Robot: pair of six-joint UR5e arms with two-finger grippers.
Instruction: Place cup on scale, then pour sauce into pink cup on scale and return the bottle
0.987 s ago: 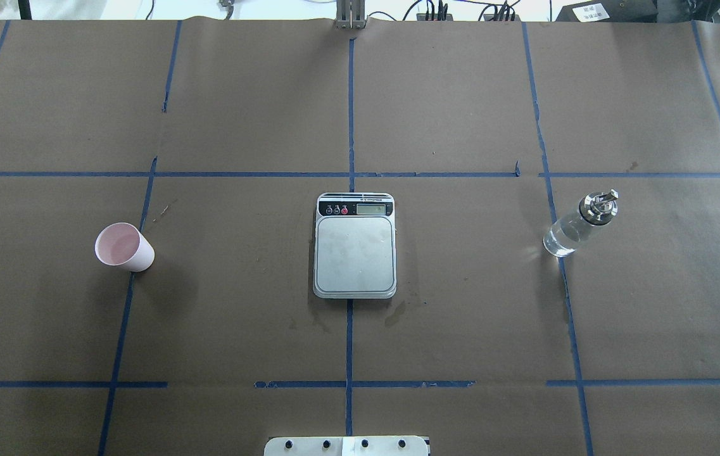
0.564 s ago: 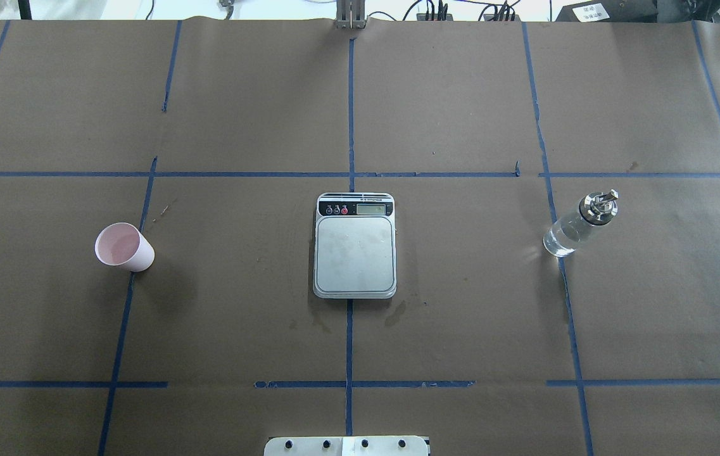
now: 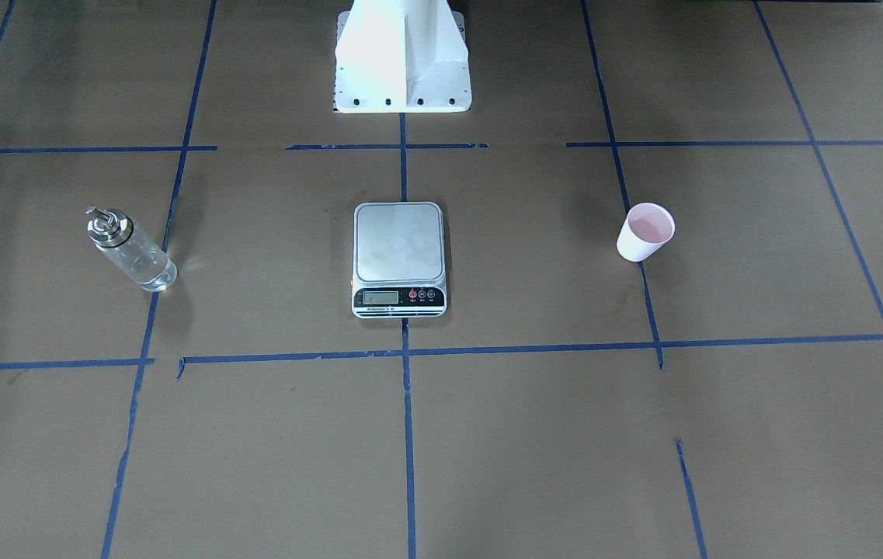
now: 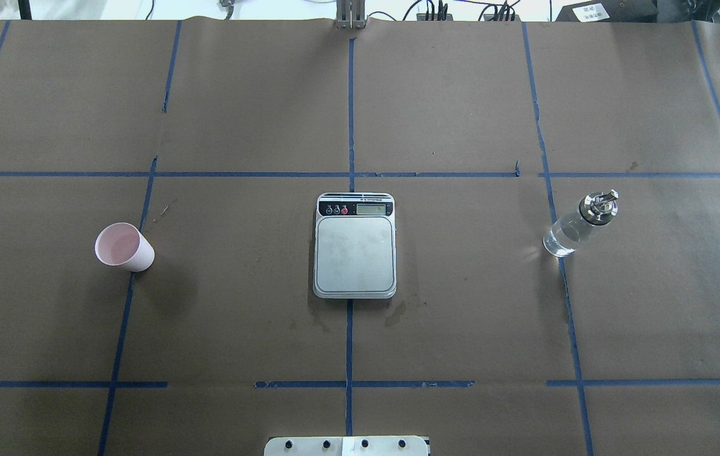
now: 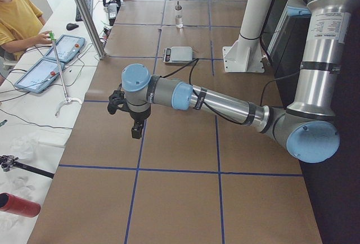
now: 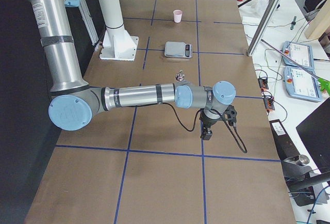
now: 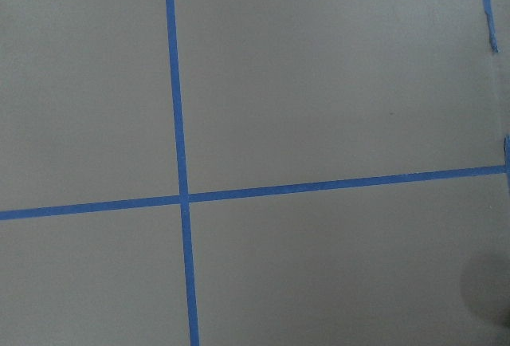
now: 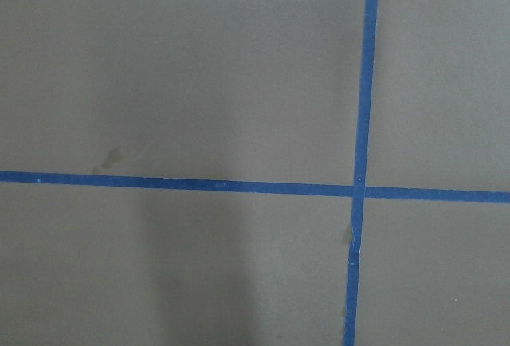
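Both arms hang over bare brown paper at opposite ends of the desk, and each wrist camera sees only paper and blue tape. The left tool [image 5: 136, 131] and the right tool [image 6: 206, 132] show only in the side views, so I cannot tell whether their fingers are apart or together.

The cup [image 4: 124, 247] stands upright, well inward of the left tool, between it and the scale [image 4: 354, 253]. The bottle [image 4: 578, 225] stands upright inward of the right tool, again between tool and scale. The steel platform is bare, so no step is done yet.

The cup looks light and thin. A hard squeeze would probably dent it, and a sideways brush on the approach would likely tip it or push it along the paper. Set down off-centre, it could sit on the platform's edge and topple once the pouring starts. The bottle is smooth glass, so a shallow or high grip near the metal collar may let it slip or rotate as it tilts. Its spout is small and so is the cup's mouth, so a poor line-up would send sauce onto the platform and buttons.

Against the overhead pictures from a second earlier, nothing differs: cup, scale and bottle keep their spots, and no arm enters that view.
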